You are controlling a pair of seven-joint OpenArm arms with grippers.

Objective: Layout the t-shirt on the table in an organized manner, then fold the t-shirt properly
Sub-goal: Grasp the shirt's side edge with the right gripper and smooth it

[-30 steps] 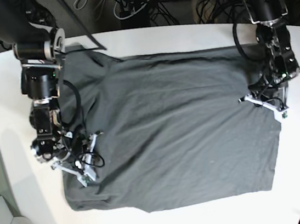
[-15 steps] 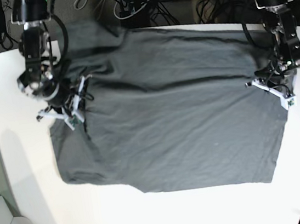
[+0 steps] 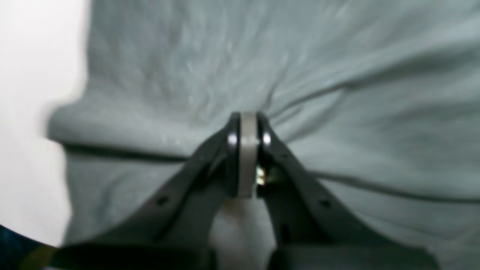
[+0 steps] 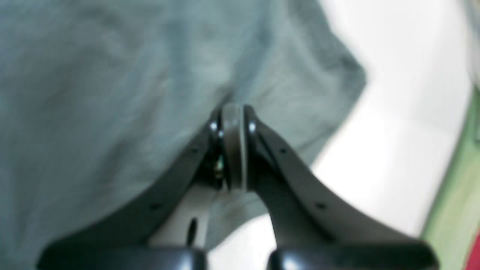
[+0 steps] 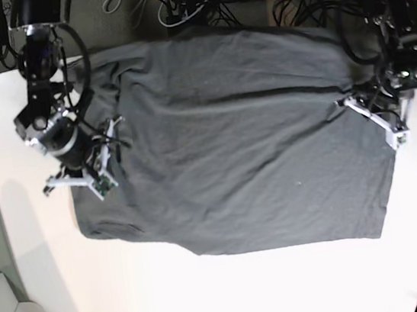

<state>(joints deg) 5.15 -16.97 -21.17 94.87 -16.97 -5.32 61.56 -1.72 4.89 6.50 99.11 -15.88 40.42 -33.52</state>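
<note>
On the table, both the left pincer and right pincer are clamped on the t-shirt.

Both wrist views are blurred, so the weave and wrinkles of the t-shirt read only as soft streaks. Each gripper's base is cut off by the bottom edge there. In the base view, the shirt's far edge merges with dark clutter behind the worktop, and the neck label cannot be made out. The arms' upper links run past the top edge.
</note>
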